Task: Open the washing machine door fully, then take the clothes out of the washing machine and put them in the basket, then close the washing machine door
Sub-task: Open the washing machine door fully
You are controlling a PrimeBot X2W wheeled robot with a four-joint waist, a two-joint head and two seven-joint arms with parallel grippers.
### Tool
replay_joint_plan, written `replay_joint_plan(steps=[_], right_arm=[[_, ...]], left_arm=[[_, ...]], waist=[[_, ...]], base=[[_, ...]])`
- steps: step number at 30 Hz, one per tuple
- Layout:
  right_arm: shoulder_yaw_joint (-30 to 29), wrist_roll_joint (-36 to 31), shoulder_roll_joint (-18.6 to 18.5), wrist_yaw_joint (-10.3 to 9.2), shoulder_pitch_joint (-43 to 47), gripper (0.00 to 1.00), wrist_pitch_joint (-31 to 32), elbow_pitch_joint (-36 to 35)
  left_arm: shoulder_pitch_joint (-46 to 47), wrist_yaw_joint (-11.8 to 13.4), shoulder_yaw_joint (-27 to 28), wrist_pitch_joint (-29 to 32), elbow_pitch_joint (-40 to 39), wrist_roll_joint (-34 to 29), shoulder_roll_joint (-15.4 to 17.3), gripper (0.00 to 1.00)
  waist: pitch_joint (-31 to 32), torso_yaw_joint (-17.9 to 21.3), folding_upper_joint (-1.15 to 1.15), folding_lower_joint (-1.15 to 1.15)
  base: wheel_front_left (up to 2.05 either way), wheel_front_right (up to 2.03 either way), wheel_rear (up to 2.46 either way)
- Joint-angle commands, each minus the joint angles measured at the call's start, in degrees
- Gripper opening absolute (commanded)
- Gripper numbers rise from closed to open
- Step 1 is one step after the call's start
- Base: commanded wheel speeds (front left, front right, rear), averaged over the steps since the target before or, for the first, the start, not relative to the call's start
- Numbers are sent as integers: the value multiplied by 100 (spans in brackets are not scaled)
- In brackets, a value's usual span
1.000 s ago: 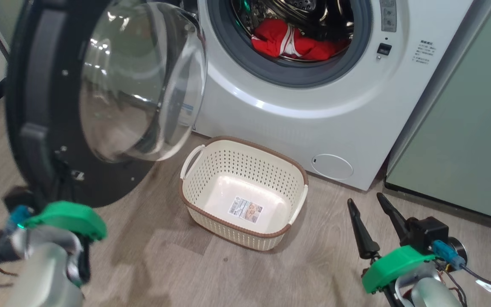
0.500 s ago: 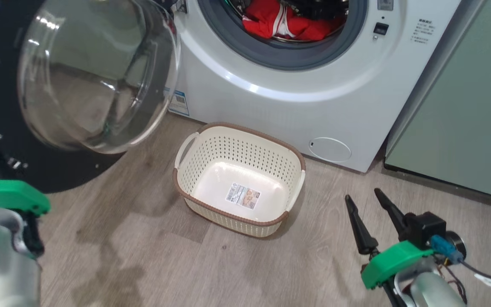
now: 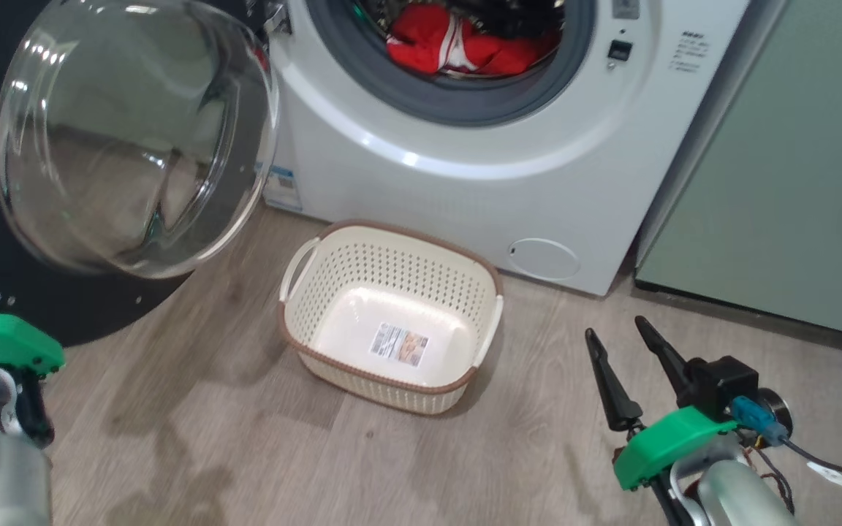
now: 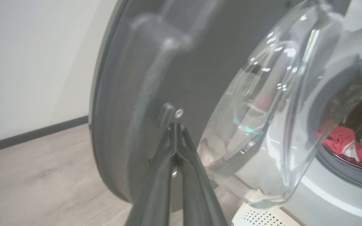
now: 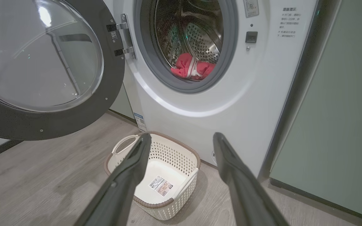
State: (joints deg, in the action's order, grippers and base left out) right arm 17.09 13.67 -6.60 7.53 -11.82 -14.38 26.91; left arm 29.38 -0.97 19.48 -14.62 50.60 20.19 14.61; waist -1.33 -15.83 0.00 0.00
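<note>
**A:** What actually moved in the last second? The whole head view slid, so I don't trust it.

**B:** Yeah, the head turned. Ignore the basket (image 3: 392, 230) drifting in frame; it sits by the machine just as before. The real change is the washing machine door (image 3: 136, 139). A second ago its glass bowl overlapped the left edge of the grey drum ring (image 3: 450, 109). Now there's white front between them, and the blue label (image 3: 282, 179) below the hinge (image 5: 123, 39) is uncovered. So it's swung wider.

**A:** Left arm doing that?

**B:** Looks like it. In the left wrist view the left gripper (image 4: 175, 125) has its fingers (image 4: 165, 157) pinched together with nothing between them. The tips are right up at the door's dark inner face by a small screw (image 4: 178, 113). Touching or a hair off, can't tell, because that view's smeared.

**A:** And the other one?

**B:** The right gripper (image 3: 615, 329) hangs low over the floor (image 3: 245, 453), to the right of the basket, fingers spread wide, empty.

**A:** Clothes?

**B:** The red-and-white clothes (image 3: 457, 47) lie in the drum, near the front lip of the washing machine (image 3: 465, 190). The basket is empty, on the floor just in front, below the opening.

**A:** So step one's nearly done?

**B:** I'd say so. The opening looks clear for a reach, though I can't judge whether the door has more travel. Nothing's unloaded yet, so my guess is the clothes come next.
</note>
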Motion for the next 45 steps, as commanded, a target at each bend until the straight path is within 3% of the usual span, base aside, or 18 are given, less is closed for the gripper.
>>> replay_joint_plan(steps=[1, 8, 13, 14, 15, 17, 18, 30, 45], right_arm=[[82, 38, 58, -4, -86, 100, -62, -147], [-3, 2, 181, -4, -17, 100, -62, -210], [-114, -82, 272, -4, 35, 100, -62, -290], [-151, -127, 302, -4, 63, 100, -62, -356], [-181, -143, 314, -4, 79, 100, -62, -388], [-227, -175, 333, -4, 103, 100, -62, -435], [-240, -187, 340, -4, 114, 100, -62, -447], [-525, -341, 367, -4, 241, 100, -62, -557], [-785, -408, 371, -4, 408, 100, -62, -715]], left_arm=[[14, -63, 177, -38, -399, -176, 229, 0], [-770, -254, 440, -38, -1205, -460, 39, 0], [-1398, -458, 397, -38, -2011, -686, -305, 3], [-1630, -509, 395, -38, -2336, -723, -451, 40], [-1731, -533, 356, -38, -2498, -767, -522, 53], [-1887, -564, 292, -38, -2755, -827, -675, 93], [-1947, -580, 254, -38, -2829, -833, -734, 100], [-2091, -649, -389, -38, -3005, -723, -812, 100], [-2171, -651, -724, -38, -3077, -811, -706, 100]], waist=[[133, 103, 0, 0], [333, 468, 0, 0], [468, 875, 0, 0], [492, 1056, 0, 0], [493, 1143, 0, 0], [479, 1327, 0, 0], [471, 1421, 0, 0], [376, 2296, 0, 0], [357, 2523, 0, 0]], base=[[0, 0, 0], [0, 0, 0], [0, 0, 0], [0, 0, 0], [0, 0, 0], [0, 0, 0], [0, 0, 0], [0, 0, 0], [0, 0, 0]])
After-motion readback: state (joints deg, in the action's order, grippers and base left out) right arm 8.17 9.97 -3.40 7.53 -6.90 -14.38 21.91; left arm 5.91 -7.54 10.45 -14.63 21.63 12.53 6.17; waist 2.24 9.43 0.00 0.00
